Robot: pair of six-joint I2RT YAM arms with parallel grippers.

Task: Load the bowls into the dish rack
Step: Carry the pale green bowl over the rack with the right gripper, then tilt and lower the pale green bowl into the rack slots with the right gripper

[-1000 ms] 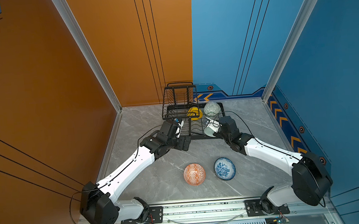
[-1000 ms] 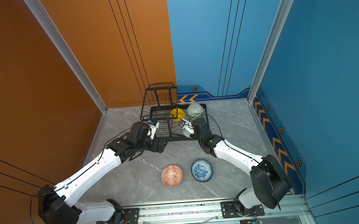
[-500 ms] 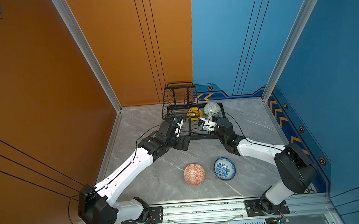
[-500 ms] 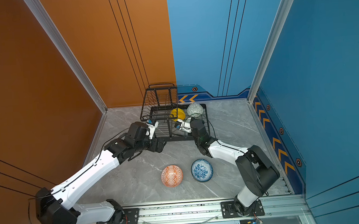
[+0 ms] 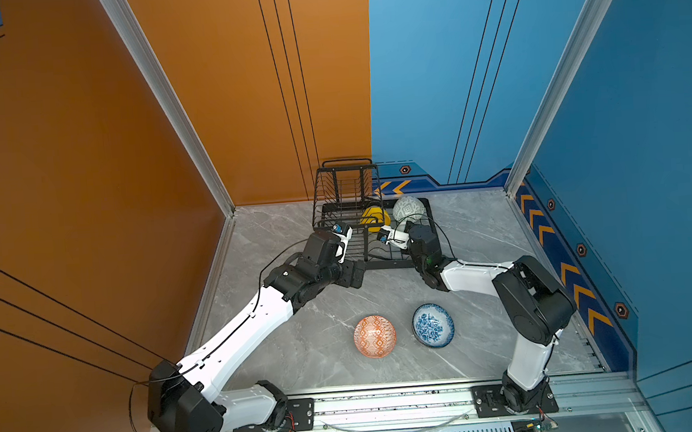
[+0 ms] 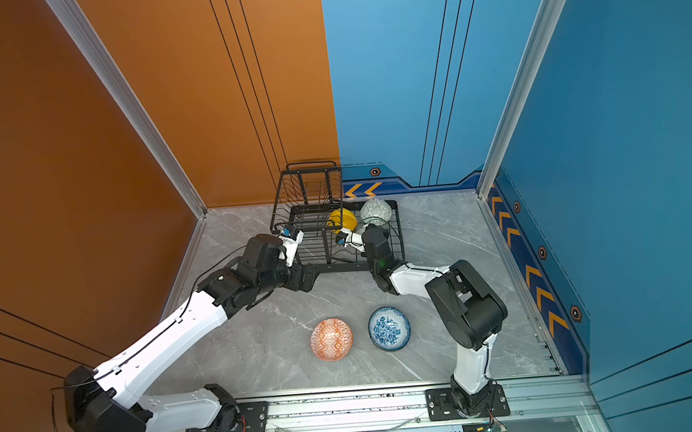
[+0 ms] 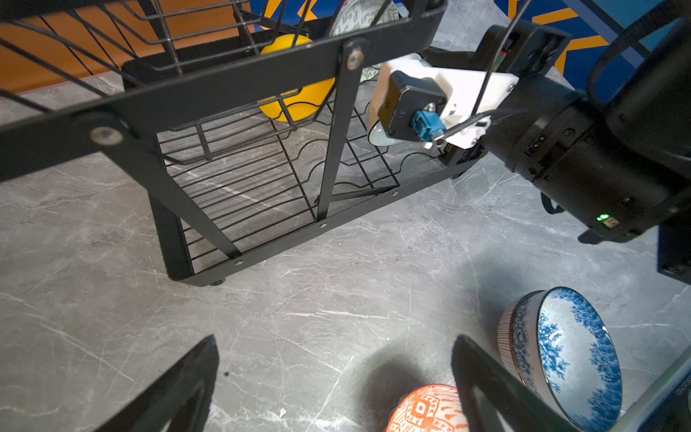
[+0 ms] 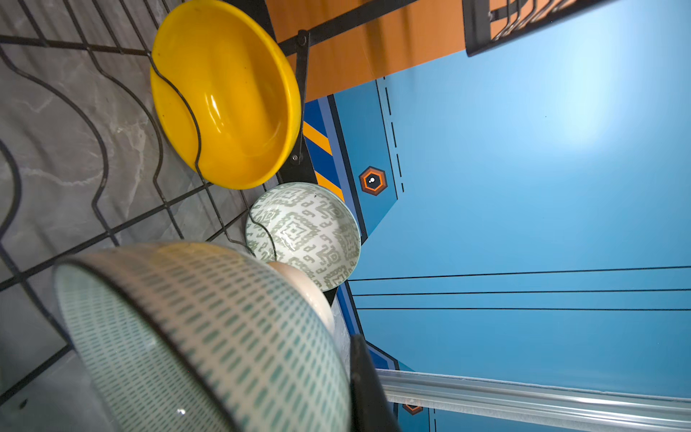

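Both top views bright, evenly lit, sharp; soft shadows on the floor (image 5: 334, 309) before the dish rack (image 5: 347, 192). Right wrist view: glare on the blue wall (image 8: 579, 123) behind the rack, highlight inside the yellow bowl (image 8: 232, 97), mint bowl (image 8: 209, 336) at the lens blurred.

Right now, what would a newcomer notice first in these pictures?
The bright yellow bowl stands on edge in the black dish rack at the back, next to a grey-green patterned bowl. The right hand grips a pale green bowl at the rack, while an orange bowl and a blue bowl sit on the table in front.
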